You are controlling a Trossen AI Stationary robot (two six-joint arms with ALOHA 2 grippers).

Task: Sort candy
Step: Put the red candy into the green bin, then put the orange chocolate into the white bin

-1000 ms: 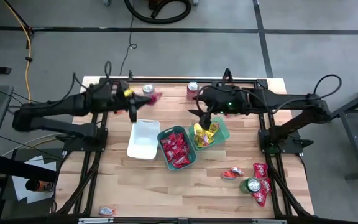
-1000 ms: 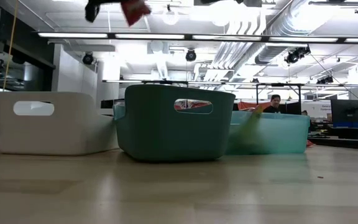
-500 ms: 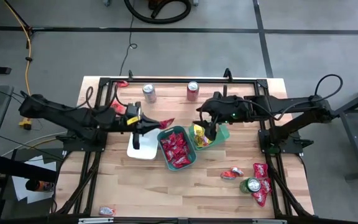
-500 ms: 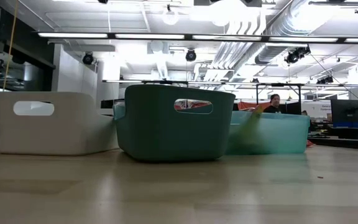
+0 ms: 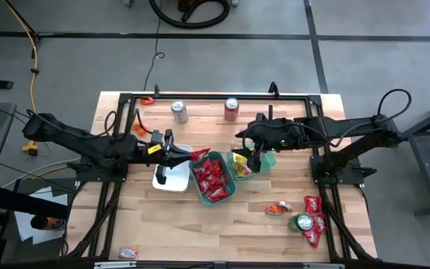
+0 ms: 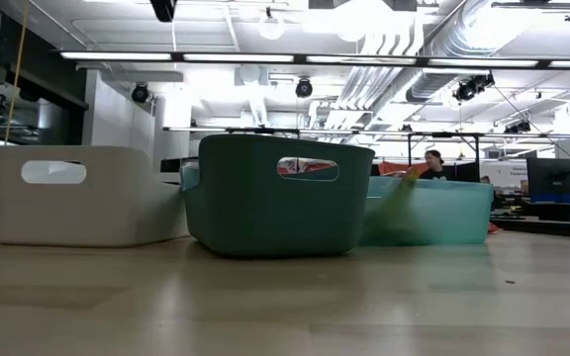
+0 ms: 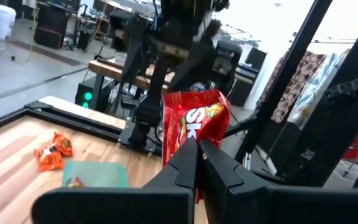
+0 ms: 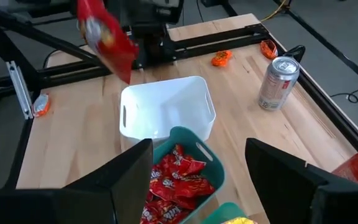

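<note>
At the near edge of the desk (image 5: 163, 224) a stray red packet (image 5: 128, 253) lies by the left corner, and toward the near right corner a green can (image 5: 301, 222) stands among a small heap of red candy (image 5: 313, 217), with an orange-red packet (image 5: 278, 208) just beside it. Farther in, three trays sit side by side: a white tray (image 5: 172, 173), a dark teal tray (image 5: 213, 178) full of red candy packets (image 5: 210, 176), and a lighter green tray (image 5: 266, 158) holding yellow candy (image 5: 240, 164). The left hand (image 5: 176, 153) hovers over the white tray, pinched tight on a red candy packet (image 7: 191, 127) that hangs beside the teal tray's rim. The right hand (image 5: 256, 155) hangs over the green tray with its fingers spread wide and nothing between them. Beyond the trays a silver can (image 5: 178, 111) and a red can (image 5: 231, 108) stand upright near the far edge, and an orange packet (image 5: 147, 100) lies at the far left corner.
</note>
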